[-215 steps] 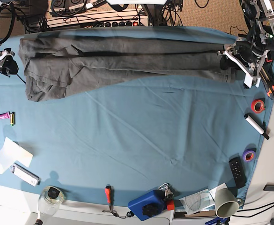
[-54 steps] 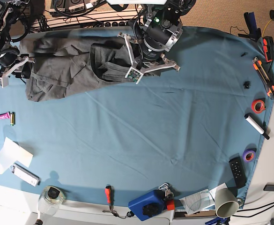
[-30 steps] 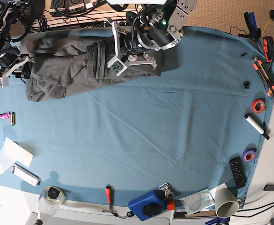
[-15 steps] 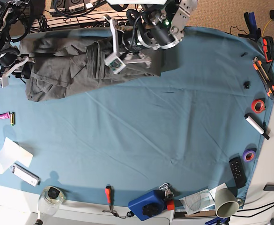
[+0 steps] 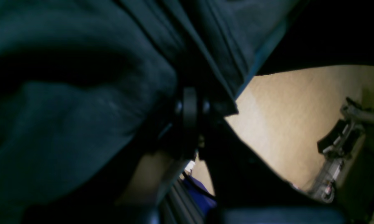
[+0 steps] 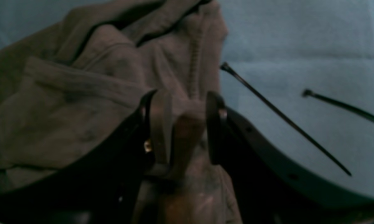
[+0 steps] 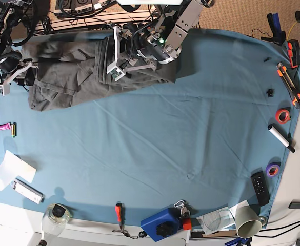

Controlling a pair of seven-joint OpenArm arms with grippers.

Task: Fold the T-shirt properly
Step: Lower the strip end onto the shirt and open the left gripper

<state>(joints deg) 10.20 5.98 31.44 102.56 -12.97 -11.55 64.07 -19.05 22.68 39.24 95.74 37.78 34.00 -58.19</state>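
Observation:
The dark grey T-shirt (image 7: 67, 77) lies bunched at the back left of the blue tablecloth (image 7: 180, 143). Its right end is folded back over itself. My left gripper (image 7: 112, 55) is over the middle of the shirt, shut on a dark fold of the T-shirt (image 5: 65, 124) in the left wrist view, where the gripper (image 5: 190, 105) pinches the cloth. My right gripper (image 7: 20, 76) is at the shirt's left end. In the right wrist view the gripper (image 6: 182, 107) is part open around a ridge of the T-shirt (image 6: 81, 109).
A red tape roll (image 7: 282, 116), a white tube (image 7: 280, 137), a purple tape roll (image 7: 273, 169) and a black remote (image 7: 259, 187) lie along the right edge. A blue device (image 7: 162, 223), a red screwdriver (image 7: 119, 211) and a jar (image 7: 57, 214) are at the front. A pink marker (image 7: 2, 126) and paper (image 7: 8, 169) lie at the left.
My left arm has carried the shirt's right end from the table's far right over to the middle, folding it back, and edged further left in the last second. The right arm has hardly moved.

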